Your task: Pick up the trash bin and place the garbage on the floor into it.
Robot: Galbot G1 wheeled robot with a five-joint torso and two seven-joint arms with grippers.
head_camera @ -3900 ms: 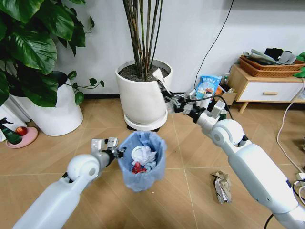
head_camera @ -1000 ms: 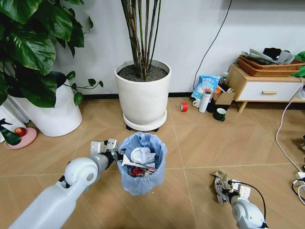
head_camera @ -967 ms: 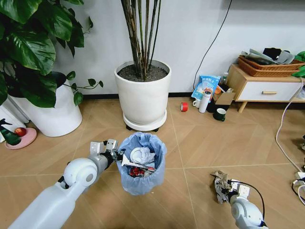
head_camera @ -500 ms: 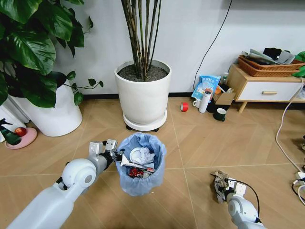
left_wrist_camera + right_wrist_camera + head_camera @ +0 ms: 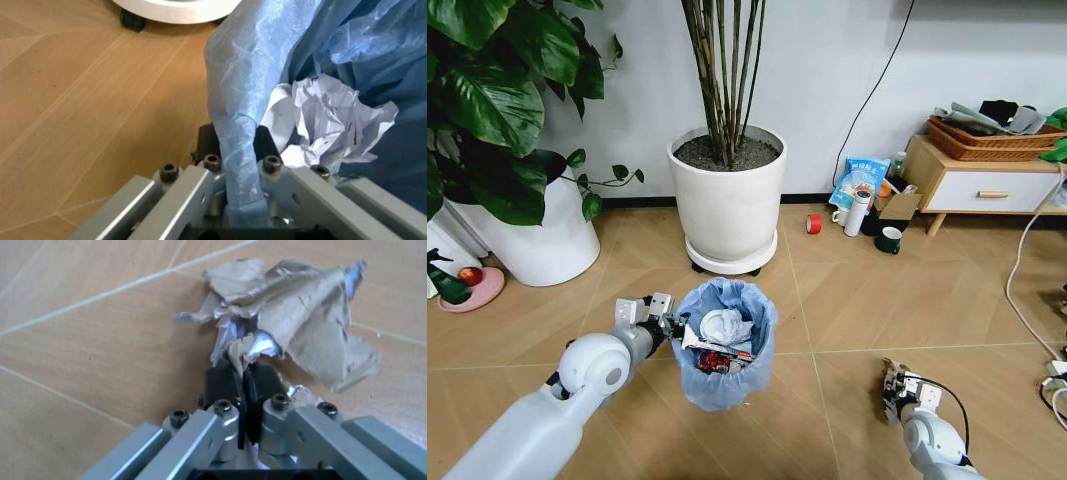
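The trash bin (image 5: 724, 345), lined with a crinkly light-blue bag, is held off the floor (image 5: 847, 300), holding crumpled white paper (image 5: 724, 325) and red litter. Brownish scraps (image 5: 300, 320) are pinched just above the boards.

My left arm (image 5: 537, 425) was smooth and white, with a round ball joint near the wrist and a dark ring behind it. My left gripper (image 5: 235, 150) had grey metal bars, small dark round screws and black pads on its fingers (image 5: 208, 137). My right arm (image 5: 937, 445) was white too, with a round white end. A thin black cable (image 5: 952, 398) looped over it at about 1 o'clock. My right gripper (image 5: 241, 382) looked the same: grey metal bars, dark screws and black finger pads (image 5: 220, 382).
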